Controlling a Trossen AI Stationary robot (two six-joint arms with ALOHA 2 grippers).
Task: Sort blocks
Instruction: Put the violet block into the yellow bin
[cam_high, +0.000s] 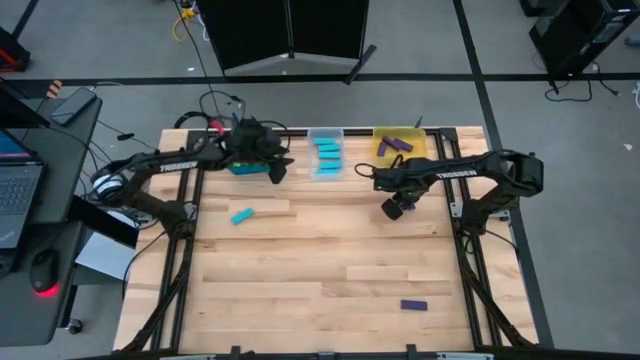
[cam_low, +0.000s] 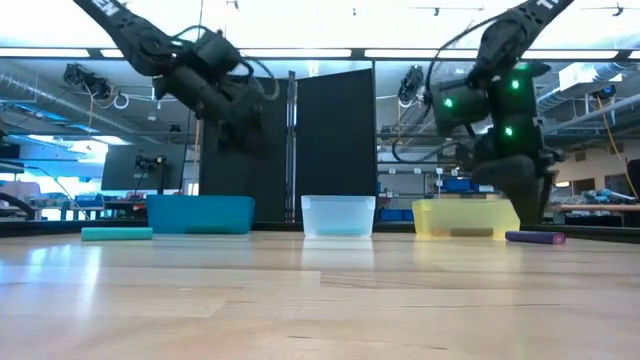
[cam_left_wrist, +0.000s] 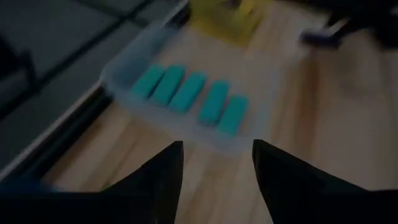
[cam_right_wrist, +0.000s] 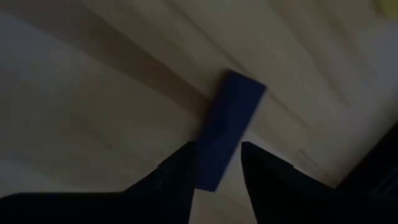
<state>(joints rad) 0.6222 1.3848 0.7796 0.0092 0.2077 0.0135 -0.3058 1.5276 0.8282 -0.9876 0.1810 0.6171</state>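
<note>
Three bins stand along the table's far edge: blue (cam_high: 240, 168), clear (cam_high: 326, 133) and yellow (cam_high: 418, 135). Several cyan blocks (cam_left_wrist: 193, 96) lie in the clear bin and purple blocks (cam_high: 392, 147) in the yellow one. My left gripper (cam_left_wrist: 217, 146) hangs open and empty between the blue and clear bins. My right gripper (cam_right_wrist: 216, 146) points down at the table in front of the yellow bin, open. Its fingers stand on either side of one end of a purple block (cam_right_wrist: 229, 121) that lies flat on the wood; I see no touch.
A cyan block (cam_high: 241, 215) lies loose on the table's left half, and another purple block (cam_high: 413, 305) near the front right. A desk with a laptop (cam_high: 15, 190) stands beyond the table's left edge. Bare wood lies between the loose blocks.
</note>
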